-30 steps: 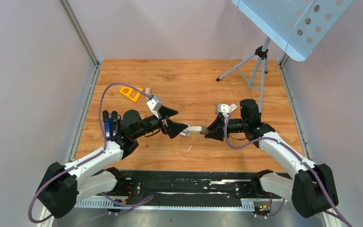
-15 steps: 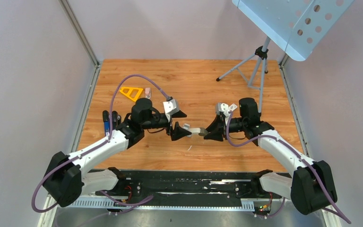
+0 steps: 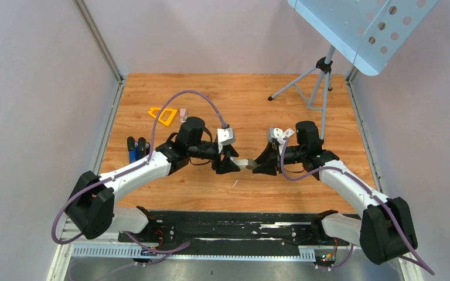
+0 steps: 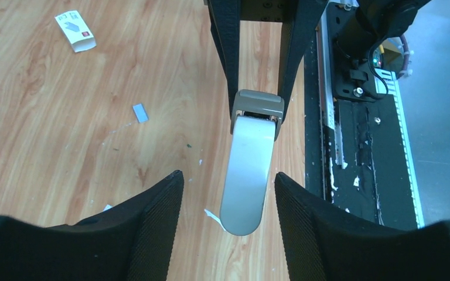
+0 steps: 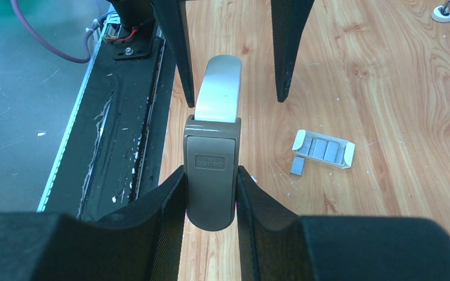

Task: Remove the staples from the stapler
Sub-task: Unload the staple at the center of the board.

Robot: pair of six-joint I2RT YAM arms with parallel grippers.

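Clamping stapler [image 5: 211,155] by taupe rear end: right jaws. Left jaws parted, flanking silver tip.

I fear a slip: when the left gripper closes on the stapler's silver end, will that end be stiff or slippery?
Likely stiff: the stapler juts straight out of the right gripper, clamped on its brown end, without sagging. Possibly slippery: the silver end looks smooth and glossy. The open left gripper flanks a narrow rounded tip, so it might twist.

Black right gripper [image 5: 211,175] clamps a taupe plastic and silver metal stapler [image 5: 212,155]. Black left gripper [image 5: 235,99] straddles its far tip, not touching. Behind it, a white cardboard tray of staple strips [image 5: 323,149] lies on the wooden table [image 5: 387,88].
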